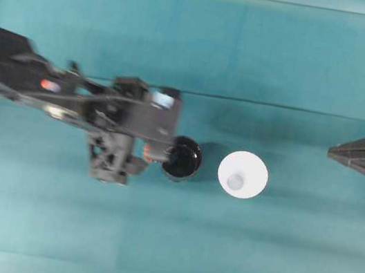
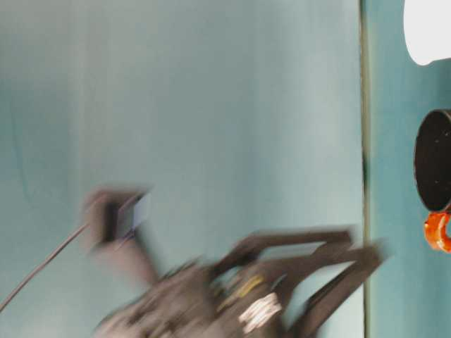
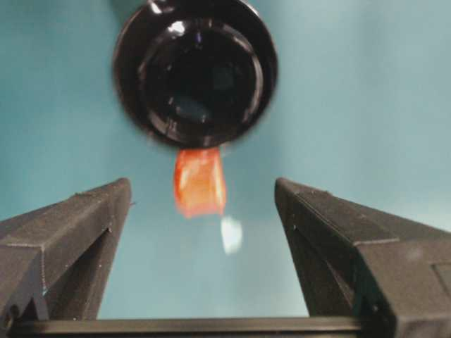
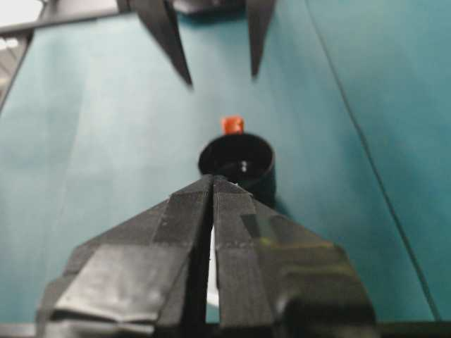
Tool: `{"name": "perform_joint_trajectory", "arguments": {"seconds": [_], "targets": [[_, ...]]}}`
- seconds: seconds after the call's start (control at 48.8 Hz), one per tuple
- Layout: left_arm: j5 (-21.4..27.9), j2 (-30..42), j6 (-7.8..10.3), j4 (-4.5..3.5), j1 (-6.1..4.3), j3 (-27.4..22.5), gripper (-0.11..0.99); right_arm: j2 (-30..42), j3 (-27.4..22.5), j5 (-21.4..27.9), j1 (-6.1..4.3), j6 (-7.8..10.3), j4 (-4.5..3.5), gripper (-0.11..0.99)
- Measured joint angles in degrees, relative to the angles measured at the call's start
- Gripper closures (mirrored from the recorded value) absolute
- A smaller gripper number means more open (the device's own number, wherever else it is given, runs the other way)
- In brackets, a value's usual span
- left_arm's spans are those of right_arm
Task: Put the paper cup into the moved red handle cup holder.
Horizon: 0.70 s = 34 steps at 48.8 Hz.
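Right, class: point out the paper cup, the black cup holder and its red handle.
paper cup [image 1: 243, 174], overhead view, inside bottom.
black cup holder [image 3: 196, 74], left wrist view, dark interior.
red handle [image 3: 200, 181], left wrist view, middle of tab.

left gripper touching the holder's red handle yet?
Apart. In the left wrist view the open left gripper has the red handle of the holder between its fingers, teal table visible on both sides.
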Motion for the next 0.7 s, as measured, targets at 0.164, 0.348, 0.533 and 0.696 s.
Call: {"name": "perform_joint_trajectory", "arguments": {"seconds": [0.164,0.348,0.533,0.696], "targets": [[0.79,-6.24,0.0,0.0,-0.44,3.96,-0.01,0.09,-0.18,2.2,-0.97,0.0,0.0,0.97],[0.88,-9.4,-0.18,0.0,-0.88,7.47,-0.01,2.37,-2.29,9.58,-3.08,0.0,-0.09,0.97],[0.97,-9.93,-0.18,0.0,-0.97,8.0,-0.01,9.58,-7.21,16.17,-4.13,0.0,-0.09,0.96],[0.97,-9.93,-0.18,0.0,-0.97,8.09,-0.01,18.81,-12.74,21.36,-4.22,0.0,0.0,0.91]]}}
